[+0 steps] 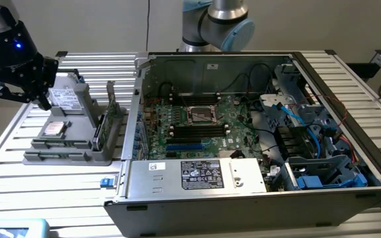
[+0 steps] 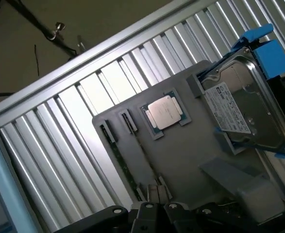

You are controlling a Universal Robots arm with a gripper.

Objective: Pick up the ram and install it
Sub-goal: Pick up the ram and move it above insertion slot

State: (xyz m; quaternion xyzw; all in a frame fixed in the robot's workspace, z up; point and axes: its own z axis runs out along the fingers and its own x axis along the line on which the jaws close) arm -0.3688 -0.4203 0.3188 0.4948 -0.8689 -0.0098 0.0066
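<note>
The ram (image 2: pixel 124 170) is a thin green strip seen edge-on. It sits in the outer slot of the grey holder tray (image 2: pixel 181 155), on the far side of the CPU (image 2: pixel 164 111) from the hard drive (image 2: pixel 239 114). In the exterior view the ram (image 1: pixel 58 155) lies along the tray's front slot. My gripper (image 1: pixel 45 104) hangs above the tray's front part, over the slots. In the wrist view the gripper (image 2: pixel 152 193) is shut with nothing between its fingers, above the near end of the slots.
The open computer case (image 1: pixel 197 183) fills the exterior view's middle and right, with the motherboard (image 1: pixel 197 124) and its dark memory slots inside. A taller green card (image 1: pixel 111 106) stands at the tray's right side. The slatted table (image 1: pixel 45 188) has free room in front.
</note>
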